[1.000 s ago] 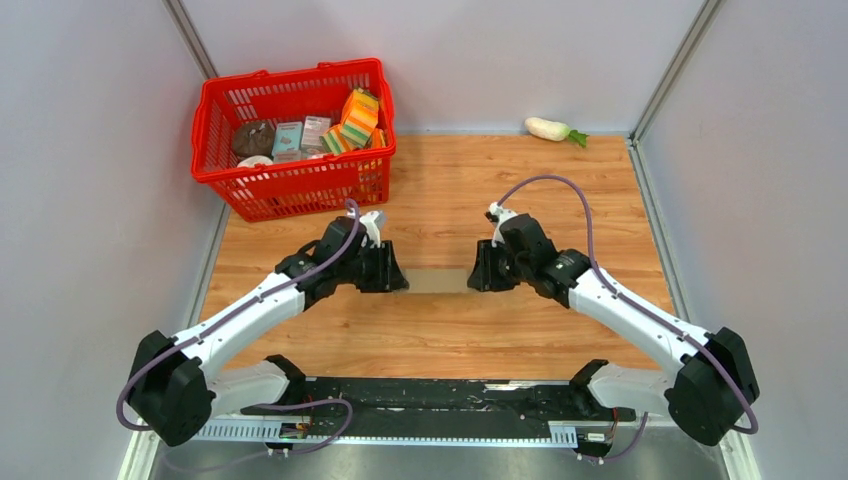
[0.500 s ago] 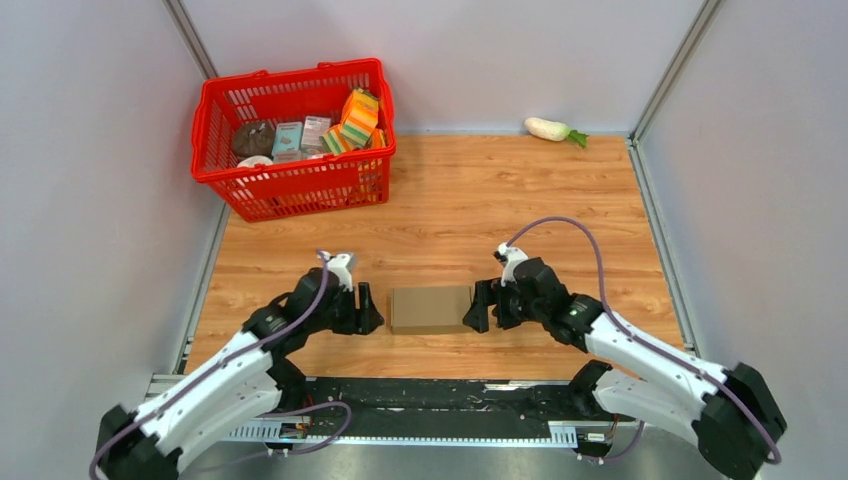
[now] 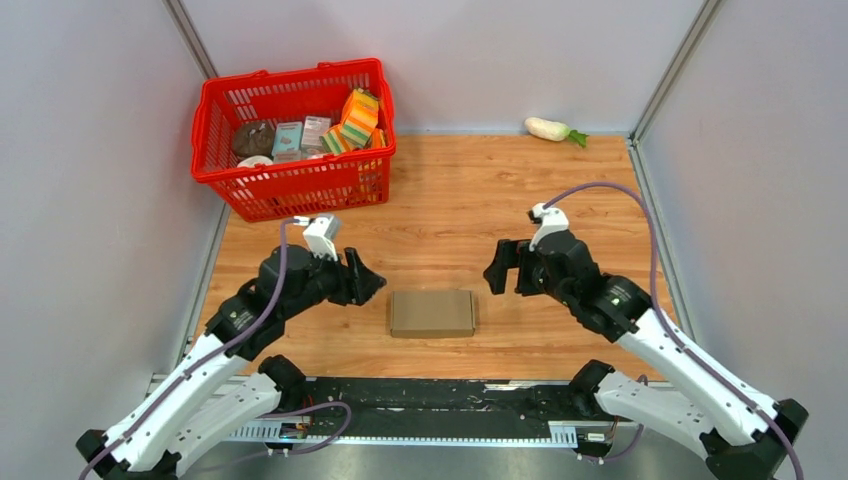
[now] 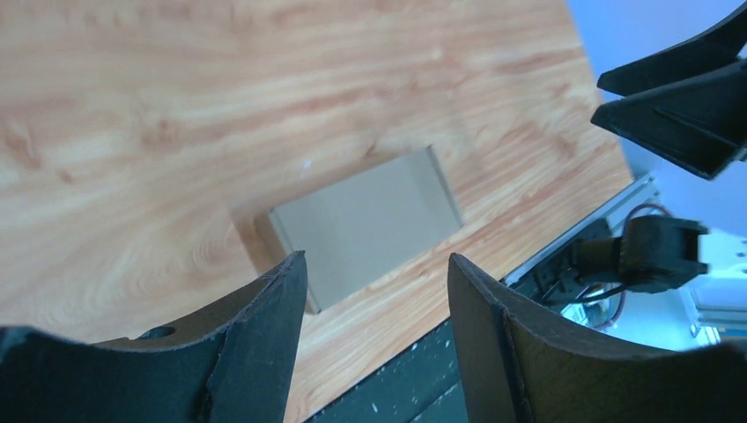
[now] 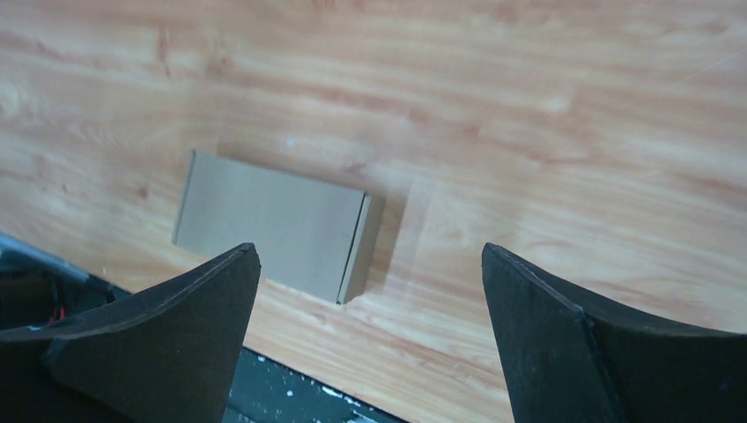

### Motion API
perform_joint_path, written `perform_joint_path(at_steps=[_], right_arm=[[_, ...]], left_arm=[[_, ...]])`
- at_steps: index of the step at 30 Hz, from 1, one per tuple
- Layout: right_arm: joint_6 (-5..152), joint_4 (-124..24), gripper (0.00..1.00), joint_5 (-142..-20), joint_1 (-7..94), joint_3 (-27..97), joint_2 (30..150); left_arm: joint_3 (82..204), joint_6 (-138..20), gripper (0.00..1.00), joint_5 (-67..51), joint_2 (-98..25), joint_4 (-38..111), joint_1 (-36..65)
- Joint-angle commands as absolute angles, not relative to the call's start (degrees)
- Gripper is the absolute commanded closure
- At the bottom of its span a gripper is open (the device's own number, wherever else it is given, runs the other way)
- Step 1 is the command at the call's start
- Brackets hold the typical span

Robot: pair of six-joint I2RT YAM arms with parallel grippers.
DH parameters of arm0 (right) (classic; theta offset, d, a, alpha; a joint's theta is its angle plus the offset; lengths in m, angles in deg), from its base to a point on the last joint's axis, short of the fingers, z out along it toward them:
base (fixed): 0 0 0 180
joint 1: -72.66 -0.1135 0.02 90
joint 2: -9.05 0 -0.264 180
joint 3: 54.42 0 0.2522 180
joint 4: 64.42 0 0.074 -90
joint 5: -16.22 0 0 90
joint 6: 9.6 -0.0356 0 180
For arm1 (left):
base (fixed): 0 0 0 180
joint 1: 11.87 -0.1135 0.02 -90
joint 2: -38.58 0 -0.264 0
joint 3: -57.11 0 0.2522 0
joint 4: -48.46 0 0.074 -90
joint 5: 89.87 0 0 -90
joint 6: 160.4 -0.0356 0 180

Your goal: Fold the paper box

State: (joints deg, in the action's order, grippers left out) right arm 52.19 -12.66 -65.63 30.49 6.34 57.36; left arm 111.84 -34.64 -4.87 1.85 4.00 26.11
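The paper box (image 3: 432, 313) is a small closed brown cardboard box lying flat on the wooden table near its front edge; it also shows in the left wrist view (image 4: 366, 225) and the right wrist view (image 5: 273, 225). My left gripper (image 3: 368, 281) hovers to its upper left, open and empty. My right gripper (image 3: 503, 268) hovers to its upper right, jaws wide open, nothing between them. Neither gripper touches the box. The left fingertips (image 4: 286, 278) and right fingertips (image 5: 240, 264) frame the box from above.
A red shopping basket (image 3: 300, 185) with several small groceries stands at the back left. A white radish (image 3: 550, 129) lies at the back wall on the right. The black rail (image 3: 430, 395) runs along the table's near edge. Grey walls close both sides.
Both grippers let go of the box, opened and drew back up and away from it. The box came to rest flat near the front edge and now lies alone.
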Motion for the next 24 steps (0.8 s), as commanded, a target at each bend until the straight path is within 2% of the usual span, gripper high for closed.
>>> perform_joint_path(at_steps=[1, 6, 12, 20, 21, 22, 24], right_arm=[[57.0, -6.6, 0.00, -53.1, 30.8, 16.4, 49.3], [64.4, -11.5, 0.00, -49.8, 30.8, 23.8, 36.0], [67.0, -16.7, 0.00, -48.2, 30.8, 25.3, 27.4], [68.4, -17.7, 0.00, -46.9, 30.8, 24.8, 23.9], [68.8, -17.8, 0.00, -47.6, 30.8, 24.7, 23.6], [72.8, -18.1, 0.00, -53.9, 30.8, 24.4, 23.3], [71.2, -15.3, 0.00, -52.4, 31.0, 25.7, 23.7]], left_arm=[[121.0, -43.0, 0.32, -2.6, 7.1, 7.5, 26.1], [132.3, -50.6, 0.30, -2.2, 11.0, 7.5, 26.1], [136.7, -53.9, 0.30, -3.4, 12.0, 7.4, 26.1], [137.4, -54.9, 0.30, -2.7, 12.2, 7.0, 26.2], [137.7, -55.1, 0.30, -2.6, 12.2, 6.8, 26.1], [137.9, -55.3, 0.30, -2.3, 12.2, 6.2, 26.2], [138.1, -55.4, 0.30, -1.9, 12.5, 5.8, 26.2]])
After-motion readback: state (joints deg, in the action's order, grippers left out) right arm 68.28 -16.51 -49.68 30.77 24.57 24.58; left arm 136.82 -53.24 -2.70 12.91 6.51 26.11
